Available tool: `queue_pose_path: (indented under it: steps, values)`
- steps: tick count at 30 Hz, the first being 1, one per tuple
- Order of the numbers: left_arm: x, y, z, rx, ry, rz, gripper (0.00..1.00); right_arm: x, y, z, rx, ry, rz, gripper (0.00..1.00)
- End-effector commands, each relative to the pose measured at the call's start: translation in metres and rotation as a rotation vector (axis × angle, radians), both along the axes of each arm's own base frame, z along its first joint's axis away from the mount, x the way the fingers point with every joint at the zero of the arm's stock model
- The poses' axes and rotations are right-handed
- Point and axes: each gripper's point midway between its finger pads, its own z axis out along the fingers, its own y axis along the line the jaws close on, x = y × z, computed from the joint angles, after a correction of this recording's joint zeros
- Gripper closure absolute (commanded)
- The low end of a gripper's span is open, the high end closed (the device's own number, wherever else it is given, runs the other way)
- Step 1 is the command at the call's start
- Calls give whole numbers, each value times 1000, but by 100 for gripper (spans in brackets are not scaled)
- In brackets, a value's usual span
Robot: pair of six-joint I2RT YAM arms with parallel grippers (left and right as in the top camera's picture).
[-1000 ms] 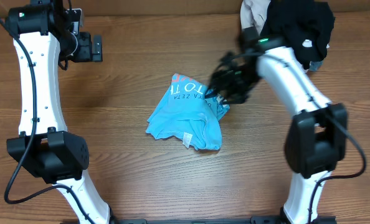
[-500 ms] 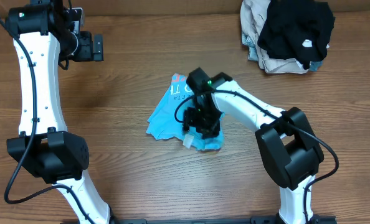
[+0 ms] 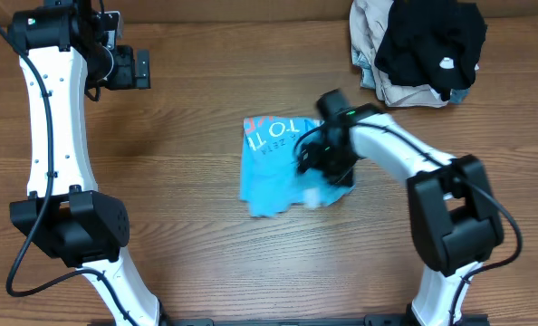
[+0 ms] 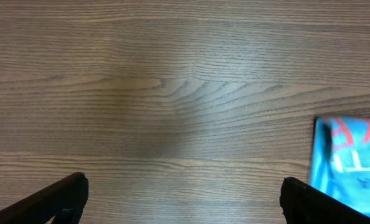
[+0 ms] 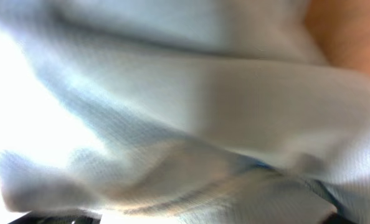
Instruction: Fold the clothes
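One blue shirt (image 3: pixel 271 167), one clothes pile (image 3: pixel 423 45)

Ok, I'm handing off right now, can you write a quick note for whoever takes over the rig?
Left pincer: open, empty, above bare table at its far left.
Right pincer: buried at the right edge of the blue T-shirt; grip can't be confirmed.
Shirt: mid-table, crumpled, no clean fold yet.
Clothes pile: far right corner, unfolded.
Left to do: fold the shirt, then the pile.

White arm links (image 3: pixel 50 118), black joints (image 3: pixel 70 226), black cables (image 3: pixel 20 258), green status light (image 3: pixel 350 114)
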Motion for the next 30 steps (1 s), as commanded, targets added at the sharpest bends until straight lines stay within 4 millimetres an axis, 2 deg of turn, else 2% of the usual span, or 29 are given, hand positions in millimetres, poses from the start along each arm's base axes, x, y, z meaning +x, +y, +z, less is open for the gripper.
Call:
queue_pose_path:
  steps: [1, 3, 4, 6, 9, 11, 15, 19, 22, 24, 26, 30]
  values:
    - [0, -1, 0, -12, -1, 6, 0, 28, -79, -16, -203, -45, -10, 9]
    - [0, -1, 0, -13, -1, 6, 0, 40, -72, 11, -48, -22, -52, 5]
    - [0, -1, 0, -14, -2, 7, 0, 48, -63, 37, 71, -13, -77, 5]
    - [1, -1, 0, -13, -2, 6, 0, 55, -54, 69, 174, -21, -95, 5]
    - [0, -1, -1, -13, 1, 6, 0, 54, -59, 108, 160, -19, -218, 5]
    - [-1, -1, -1, -14, 6, 6, 0, 48, -70, 113, 90, -2, -314, 5]
    - [-1, -1, -1, -14, 5, 6, 0, 16, -93, 105, -76, 133, -485, 4]
    - [0, -1, -1, -13, 1, 6, 0, -7, -90, 83, -118, 226, -541, 5]
    - [1, -1, 0, -13, -4, 6, 0, -22, -83, 61, -135, 280, -575, 9]
    - [1, -1, 0, -13, -4, 6, 0, -27, -75, 46, -121, 287, -582, 11]
    - [1, -1, 0, -13, -6, 6, 0, -21, -60, 31, -56, 258, -561, 11]
    - [2, -1, 0, -13, -8, 6, 0, -12, -45, 21, -24, 195, -523, 11]
